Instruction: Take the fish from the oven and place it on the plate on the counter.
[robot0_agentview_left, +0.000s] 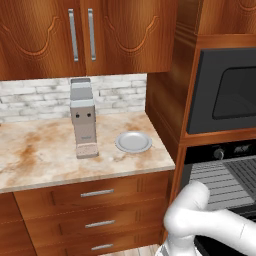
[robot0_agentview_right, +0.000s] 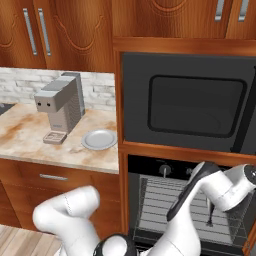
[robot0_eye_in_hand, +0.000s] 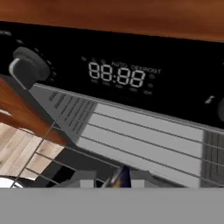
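Firstly, left base view. The tabletop (robot0_agentview_left: 40, 150) carries the plate (robot0_agentview_left: 133, 142), lying flat and bare just beside the coffee machine (robot0_agentview_left: 83, 117), close to the edge nearest the oven (robot0_agentview_left: 235, 150). We judge that it sits there to keep the carry short. The oven stands open under the microwave (robot0_agentview_left: 225, 90), with its grey racks (robot0_agentview_left: 225, 182) exposed.

Next, right base view. The arm (robot0_agentview_right: 225, 187) bends across the open oven, its wrist in front of the racks. A slim dark shape (robot0_agentview_right: 210, 212) hangs below the wrist; we cannot tell from this side whether it is finger or fish. The plate waits well to the left, with nothing on it.

Lastly, hand view. The pincer (robot0_eye_in_hand: 113, 179) is narrowed on the fish (robot0_eye_in_hand: 122, 177), a dark sliver with a pale patch held between the two tips. Beyond it we see the oven's clock display (robot0_eye_in_hand: 117, 75), a knob (robot0_eye_in_hand: 27, 66) and the racks. We judge that the fish is held clear of the wires so it can be drawn out. The placing on the plate is not yet done.
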